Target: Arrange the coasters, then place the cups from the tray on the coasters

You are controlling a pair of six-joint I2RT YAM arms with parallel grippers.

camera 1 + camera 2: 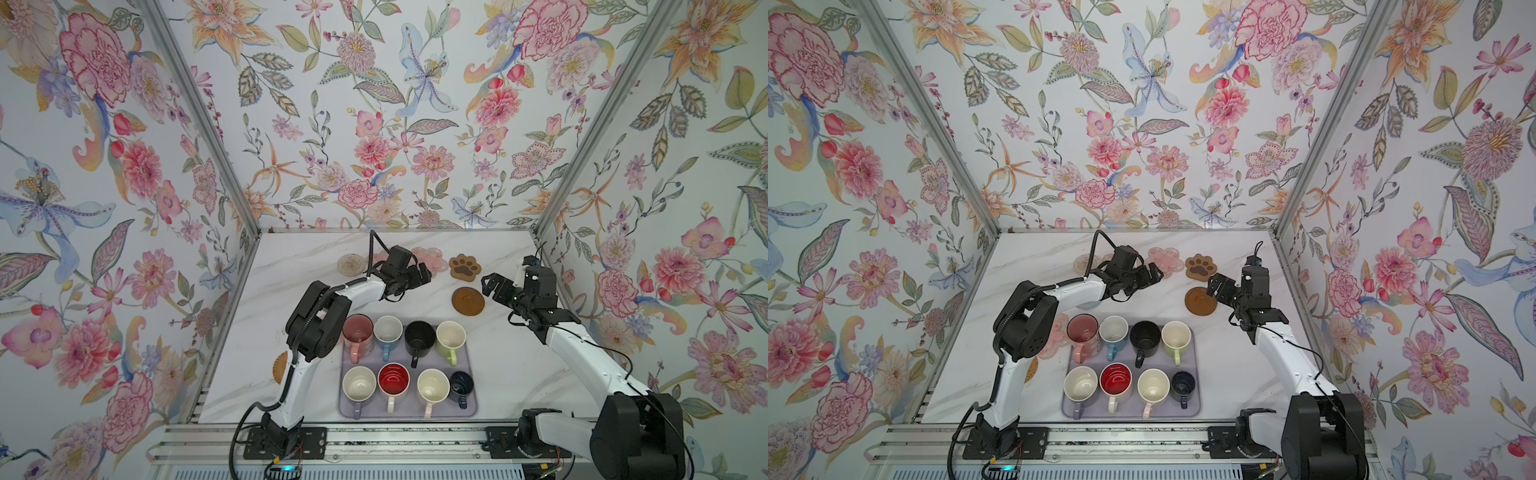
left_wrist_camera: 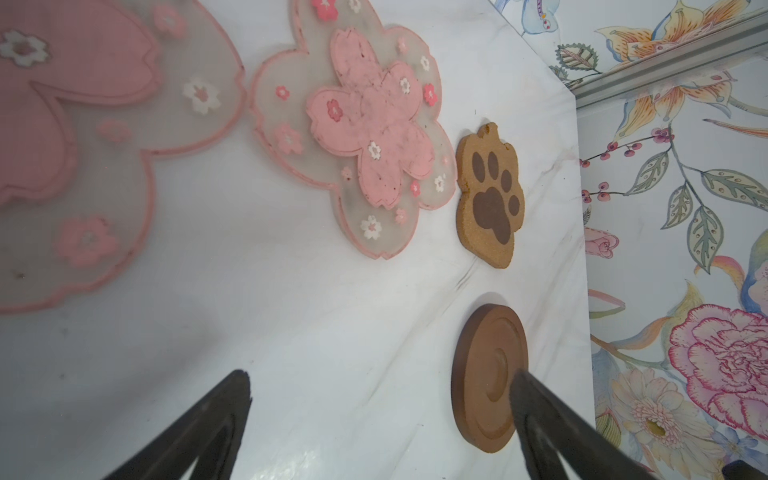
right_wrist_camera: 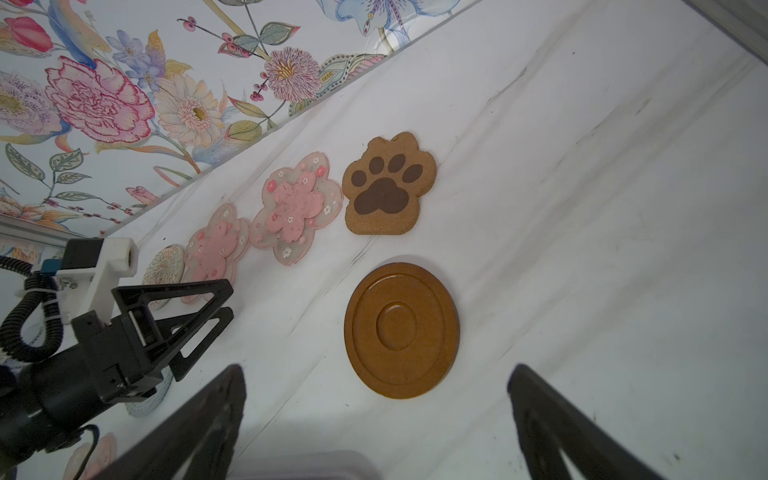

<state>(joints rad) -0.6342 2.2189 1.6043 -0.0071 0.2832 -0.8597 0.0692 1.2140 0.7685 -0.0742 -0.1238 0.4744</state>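
Several cups stand on the lavender tray [image 1: 409, 412], among them a pink one [image 1: 357, 328], a black one [image 1: 419, 334] and a red-lined white one [image 1: 393, 380]. Along the back lie coasters: clear beaded [image 1: 352, 264], pink flower [image 2: 370, 124], brown paw [image 1: 464, 267]. The wooden disc [image 1: 468, 300] lies nearer. My left gripper [image 1: 424, 274] hovers open over bare table beside the flower coasters, holding nothing. My right gripper [image 1: 488, 286] hangs open just right of the wooden disc [image 3: 401, 330], also holding nothing.
A woven rattan coaster [image 1: 280, 368] lies at the table's left edge, half hidden behind my left arm. Another pink flower coaster [image 1: 1059, 336] shows behind that arm's elbow. Floral walls close in the left, back and right sides.
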